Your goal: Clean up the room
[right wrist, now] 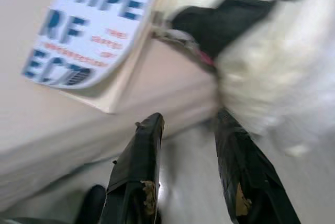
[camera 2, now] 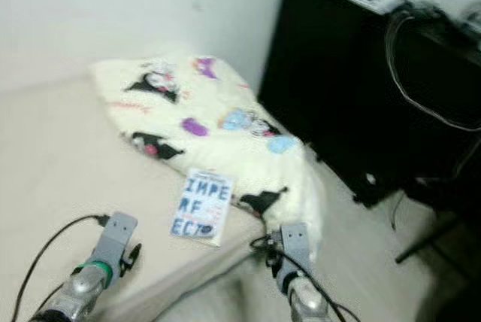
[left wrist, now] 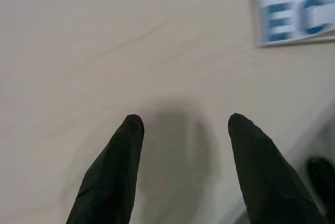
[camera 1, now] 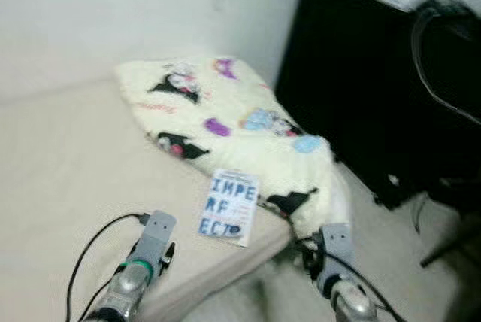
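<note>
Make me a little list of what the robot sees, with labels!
bed: beige mattress
blanket: cream, cartoon prints, over the bed's corner
book: white with blue letters, on the bed by the blanket
left claw: open, over bare bed
right claw: open, off the bed edge below the book
furniture: black, right of the bed

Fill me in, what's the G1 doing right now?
Nothing is held yet. The left gripper is open over the beige bed, near the book printed "IMPERFECT" at the bed's corner. The right gripper is open just off the bed edge, below the book and the cartoon-print blanket that drapes over the corner.
</note>
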Robot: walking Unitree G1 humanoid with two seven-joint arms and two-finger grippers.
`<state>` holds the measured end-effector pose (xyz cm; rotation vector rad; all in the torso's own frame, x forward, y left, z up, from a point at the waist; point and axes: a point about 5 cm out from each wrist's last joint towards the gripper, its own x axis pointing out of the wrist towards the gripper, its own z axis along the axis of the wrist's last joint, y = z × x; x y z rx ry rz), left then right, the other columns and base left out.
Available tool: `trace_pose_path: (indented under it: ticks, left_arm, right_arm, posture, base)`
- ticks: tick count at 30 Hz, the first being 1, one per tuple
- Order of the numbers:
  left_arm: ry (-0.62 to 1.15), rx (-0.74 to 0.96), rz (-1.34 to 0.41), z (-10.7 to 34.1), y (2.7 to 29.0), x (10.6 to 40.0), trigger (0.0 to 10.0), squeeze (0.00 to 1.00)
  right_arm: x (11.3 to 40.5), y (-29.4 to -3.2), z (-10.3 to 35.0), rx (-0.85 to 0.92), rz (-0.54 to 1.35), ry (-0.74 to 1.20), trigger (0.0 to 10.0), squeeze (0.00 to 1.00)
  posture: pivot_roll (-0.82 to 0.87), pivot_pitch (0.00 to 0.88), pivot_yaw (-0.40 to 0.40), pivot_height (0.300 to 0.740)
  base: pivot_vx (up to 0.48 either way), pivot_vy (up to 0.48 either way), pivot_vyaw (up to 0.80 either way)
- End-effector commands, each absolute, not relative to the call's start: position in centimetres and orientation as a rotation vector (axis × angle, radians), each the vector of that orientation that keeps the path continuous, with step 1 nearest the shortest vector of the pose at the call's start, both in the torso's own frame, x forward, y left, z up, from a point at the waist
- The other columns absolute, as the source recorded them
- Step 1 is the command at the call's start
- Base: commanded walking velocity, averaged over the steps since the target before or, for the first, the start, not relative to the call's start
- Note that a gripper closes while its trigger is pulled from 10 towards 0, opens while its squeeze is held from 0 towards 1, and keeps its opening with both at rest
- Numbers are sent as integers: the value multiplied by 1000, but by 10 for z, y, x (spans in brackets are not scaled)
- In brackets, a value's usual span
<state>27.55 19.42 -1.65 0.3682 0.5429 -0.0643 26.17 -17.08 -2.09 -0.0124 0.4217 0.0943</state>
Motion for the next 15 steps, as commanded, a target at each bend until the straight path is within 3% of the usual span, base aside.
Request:
trace_pose_path:
  ticks: [1,5,15]
  left_arm:
    - [566,371,-90,-22,188,271,10000,0]
    - [565,375,-93,-22,188,271,10000,0]
    - [548,393,-116,-20,187,272,10000,0]
  right_arm:
    - [252,-176,-29,-12,79,463,10000,0]
    - [252,-176,-29,-12,78,462,10000,0]
    - [253,-177,-28,17,64,455,10000,0]
  posture:
    - [10,73,-36,720]
    - [10,73,-36,720]
    - [10,72,-34,720]
  base:
    - [0,0,794]
    - [0,0,788]
    - [0,0,0]
